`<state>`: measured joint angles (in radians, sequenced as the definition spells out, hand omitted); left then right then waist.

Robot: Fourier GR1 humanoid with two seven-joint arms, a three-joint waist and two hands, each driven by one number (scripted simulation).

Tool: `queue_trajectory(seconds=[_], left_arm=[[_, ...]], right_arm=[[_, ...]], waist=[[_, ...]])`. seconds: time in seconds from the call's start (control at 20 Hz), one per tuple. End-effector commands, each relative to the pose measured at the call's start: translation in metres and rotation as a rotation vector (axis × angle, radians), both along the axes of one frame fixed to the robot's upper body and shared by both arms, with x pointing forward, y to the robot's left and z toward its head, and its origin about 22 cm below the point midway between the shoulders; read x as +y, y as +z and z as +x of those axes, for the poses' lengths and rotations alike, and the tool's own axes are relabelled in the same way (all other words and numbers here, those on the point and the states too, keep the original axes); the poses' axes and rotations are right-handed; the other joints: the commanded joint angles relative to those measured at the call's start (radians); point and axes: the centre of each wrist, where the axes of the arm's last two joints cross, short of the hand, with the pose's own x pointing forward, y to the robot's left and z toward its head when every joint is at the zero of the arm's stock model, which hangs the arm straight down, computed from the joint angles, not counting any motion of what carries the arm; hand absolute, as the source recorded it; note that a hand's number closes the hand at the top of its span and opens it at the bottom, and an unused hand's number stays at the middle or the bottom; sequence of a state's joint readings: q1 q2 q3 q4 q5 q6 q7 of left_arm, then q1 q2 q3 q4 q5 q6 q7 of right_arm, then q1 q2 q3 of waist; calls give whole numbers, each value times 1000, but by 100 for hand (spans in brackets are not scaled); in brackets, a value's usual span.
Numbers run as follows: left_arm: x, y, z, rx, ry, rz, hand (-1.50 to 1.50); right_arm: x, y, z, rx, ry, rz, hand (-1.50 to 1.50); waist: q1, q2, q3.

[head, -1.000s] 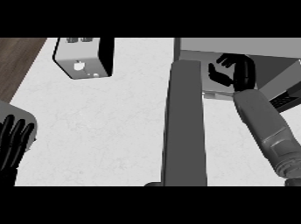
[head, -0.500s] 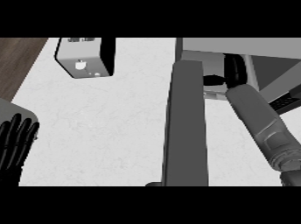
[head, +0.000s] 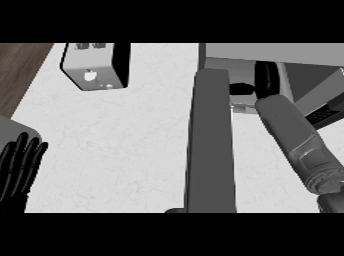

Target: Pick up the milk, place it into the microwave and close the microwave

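The right hand reached into the open microwave at the upper right, its forearm running up beside the door, which stood open toward the viewer as a long grey slab. The hand showed only as a dark shape inside the cavity, and I could not tell whether its fingers were spread or curled. The milk was not plainly visible; it was probably inside the cavity, at or behind that hand, but the view hid it. As a judgement, a milk carton would be light, fairly stiff but dentable, with smooth sides that may slip; it is best gripped across the body's middle, upright. The left hand rested open at the lower left edge, fingers straight. A toaster stood on the white tabletop at the upper left, well apart from the microwave.
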<state>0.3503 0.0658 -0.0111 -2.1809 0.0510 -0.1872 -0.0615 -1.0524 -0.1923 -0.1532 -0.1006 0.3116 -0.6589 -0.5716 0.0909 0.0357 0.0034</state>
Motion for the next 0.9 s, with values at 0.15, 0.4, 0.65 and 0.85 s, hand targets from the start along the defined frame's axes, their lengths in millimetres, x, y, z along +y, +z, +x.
queue_trajectory(seconds=[0.15, 0.4, 0.65, 0.85], left_arm=[[0, -4, 5, 15, 15, 1, -150], [-7, 1, -6, 10, -2, 14, -150], [-5, -1, -9, 14, -4, 8, -150], [-5, -5, -12, 11, 12, 13, -150]], right_arm=[[-9, -4, -3, -42, -60, 22, -150], [-36, 10, 1, -91, -92, 42, -150], [-30, 4, -1, -106, -98, 30, -150], [-63, 10, -3, -97, -54, 84, -150]], waist=[[-18, -4, -1], [-14, -4, 0], [-21, -11, -1], [-25, -11, -1]])
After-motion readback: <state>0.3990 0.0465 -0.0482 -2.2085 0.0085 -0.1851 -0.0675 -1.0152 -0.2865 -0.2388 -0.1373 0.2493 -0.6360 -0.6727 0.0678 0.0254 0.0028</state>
